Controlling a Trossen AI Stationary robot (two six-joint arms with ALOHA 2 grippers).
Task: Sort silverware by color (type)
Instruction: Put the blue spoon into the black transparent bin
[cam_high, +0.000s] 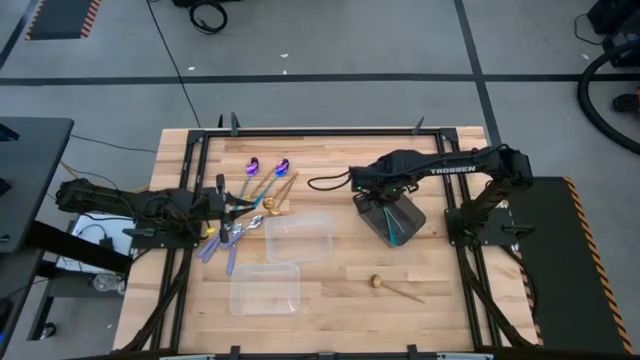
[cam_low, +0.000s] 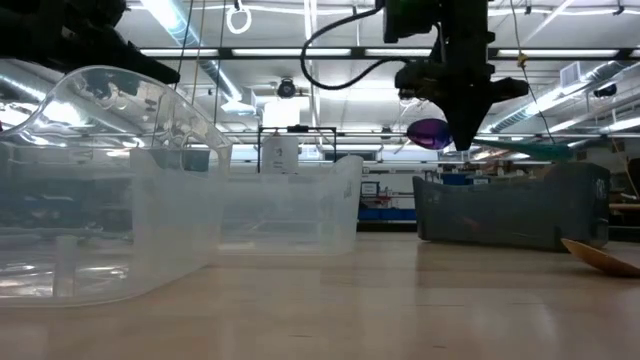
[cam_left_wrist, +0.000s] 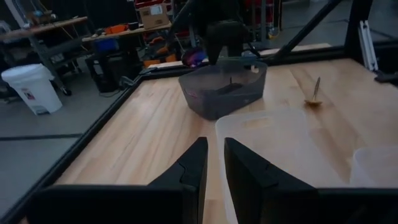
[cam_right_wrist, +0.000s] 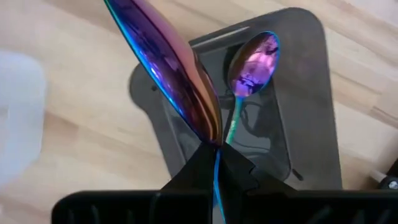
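Drop-off step in hand. Right jaws (cam_right_wrist: 214, 163) clamped on purple spoon (cam_right_wrist: 165, 59), grey tray (cam_right_wrist: 311, 112) directly below. Next move, likely: lower, release. Left jaws (cam_left_wrist: 214, 165) slightly apart, empty, beside spoon pile (cam_high: 235, 225).

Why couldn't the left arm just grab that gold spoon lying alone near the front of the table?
Probably it could. The lone gold spoon lies on bare wood, nothing on it. But the two clear trays sit between it and the left gripper, so the arm would likely have to pass over them.
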